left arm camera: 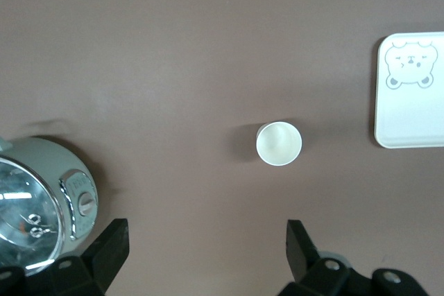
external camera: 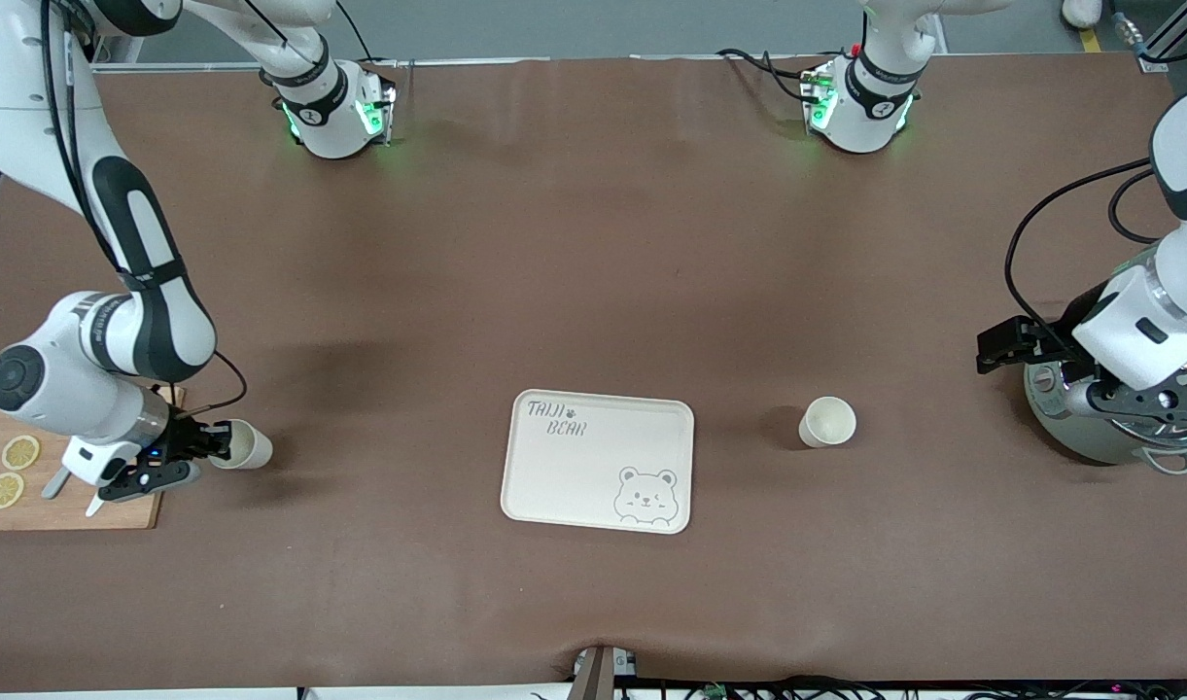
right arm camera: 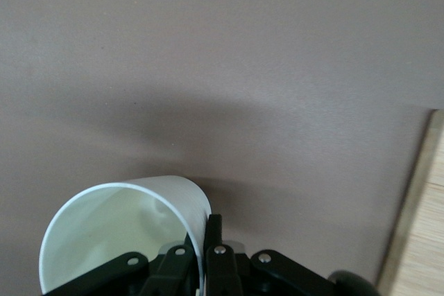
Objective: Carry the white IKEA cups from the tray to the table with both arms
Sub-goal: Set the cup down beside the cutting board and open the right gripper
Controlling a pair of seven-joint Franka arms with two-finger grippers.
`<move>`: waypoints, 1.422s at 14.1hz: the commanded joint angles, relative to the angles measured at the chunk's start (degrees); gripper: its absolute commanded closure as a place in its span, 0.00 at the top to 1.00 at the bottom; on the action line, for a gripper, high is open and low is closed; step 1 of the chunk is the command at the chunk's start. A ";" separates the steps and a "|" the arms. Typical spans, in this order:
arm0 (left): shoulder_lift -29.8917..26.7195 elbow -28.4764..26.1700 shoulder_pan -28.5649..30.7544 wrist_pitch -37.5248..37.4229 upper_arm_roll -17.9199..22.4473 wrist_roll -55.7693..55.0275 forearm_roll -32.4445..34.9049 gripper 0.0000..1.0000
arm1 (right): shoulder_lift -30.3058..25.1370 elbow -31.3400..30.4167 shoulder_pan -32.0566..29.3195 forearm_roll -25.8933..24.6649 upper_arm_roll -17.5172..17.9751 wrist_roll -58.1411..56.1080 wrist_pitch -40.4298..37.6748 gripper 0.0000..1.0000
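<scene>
Right gripper (external camera: pixel 214 442) jaws clamped; left gripper (left arm camera: pixel 205 244) agape.

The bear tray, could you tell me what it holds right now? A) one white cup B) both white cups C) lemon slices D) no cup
D: the bear tray is bare; one white cup stands on the table beside it, and the right tool grips the other cup near the wooden board.

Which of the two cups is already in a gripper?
The cup beside the wooden board: the right gripper is shut on its wall. The other cup, between tray and pot, stands free.
</scene>
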 commanded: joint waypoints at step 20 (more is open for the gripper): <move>-0.45 -0.59 -0.72 -2.72 0.66 5.59 1.99 1.00 | -9.64 24.89 -2.24 -4.23 0.99 -6.47 -31.68 1.00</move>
